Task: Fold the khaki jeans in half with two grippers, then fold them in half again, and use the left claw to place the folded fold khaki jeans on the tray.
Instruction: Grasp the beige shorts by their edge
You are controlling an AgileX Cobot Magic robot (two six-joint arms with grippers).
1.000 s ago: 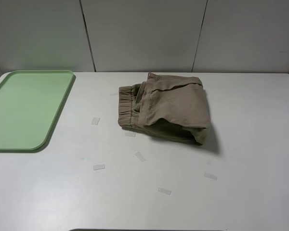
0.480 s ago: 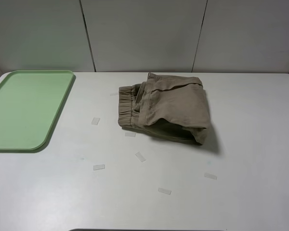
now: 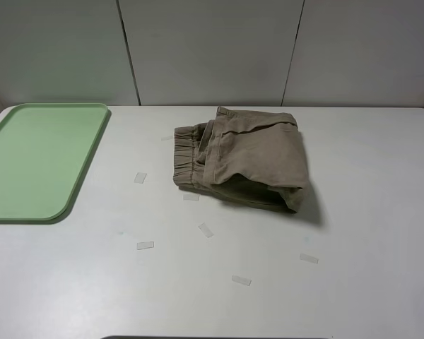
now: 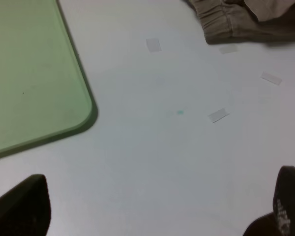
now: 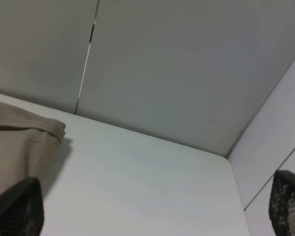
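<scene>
The khaki jeans (image 3: 247,159) lie in a folded bundle on the white table, a little right of centre, with the elastic waistband facing left. The pale-green tray (image 3: 35,159) sits empty at the far left. Neither arm shows in the exterior high view. In the left wrist view the left claw (image 4: 155,201) stands open above bare table, with the tray (image 4: 29,73) to one side and the jeans' waistband (image 4: 226,22) further off. In the right wrist view the right gripper (image 5: 152,201) is open too, and an edge of the jeans (image 5: 14,142) lies near one fingertip.
Several small clear tape strips (image 3: 145,246) are stuck on the table (image 3: 367,282) in front of and left of the jeans. Grey wall panels (image 3: 212,49) close off the back edge. The table's far right corner (image 5: 221,162) meets the wall.
</scene>
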